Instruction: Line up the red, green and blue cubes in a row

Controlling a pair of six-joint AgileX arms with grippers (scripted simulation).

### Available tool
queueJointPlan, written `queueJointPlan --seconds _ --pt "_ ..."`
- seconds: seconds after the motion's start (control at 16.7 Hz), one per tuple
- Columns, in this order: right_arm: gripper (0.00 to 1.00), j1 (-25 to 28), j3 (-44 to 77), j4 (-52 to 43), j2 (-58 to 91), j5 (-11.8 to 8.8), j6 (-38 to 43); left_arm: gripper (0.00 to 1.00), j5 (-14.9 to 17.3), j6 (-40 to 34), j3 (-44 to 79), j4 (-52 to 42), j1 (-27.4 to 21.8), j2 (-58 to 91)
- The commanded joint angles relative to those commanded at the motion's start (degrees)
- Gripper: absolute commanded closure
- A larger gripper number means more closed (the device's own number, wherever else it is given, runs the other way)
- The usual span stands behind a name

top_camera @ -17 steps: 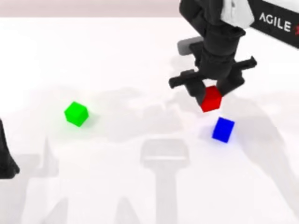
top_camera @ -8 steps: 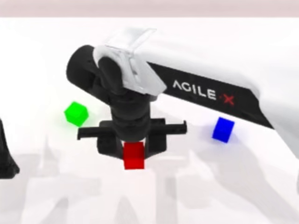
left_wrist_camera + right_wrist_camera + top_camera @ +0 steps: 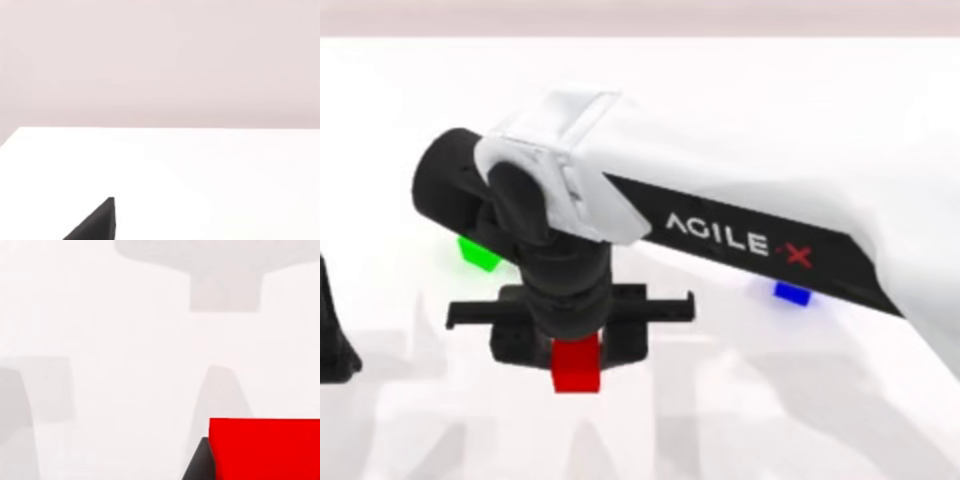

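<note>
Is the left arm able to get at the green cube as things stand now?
Probably not easily: the right arm stretches over the green cube, covering most of it, with its gripper holding the red cube. The left arm sits parked at the left edge.

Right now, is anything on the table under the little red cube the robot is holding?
Nothing visible. The right arm's fingers hold the glossy red cube over bare white table. The green cube and blue cube sit farther back, off to either side, partly hidden by the arm.
</note>
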Motion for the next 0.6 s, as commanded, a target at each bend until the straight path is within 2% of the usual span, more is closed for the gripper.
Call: queueJointPlan --seconds 0.6 --pt "1.00 0.4 -11.7 14.2 2.3 0.1 0.2 0.00 0.0 0.0 0.0 0.0 0.0 0.0"
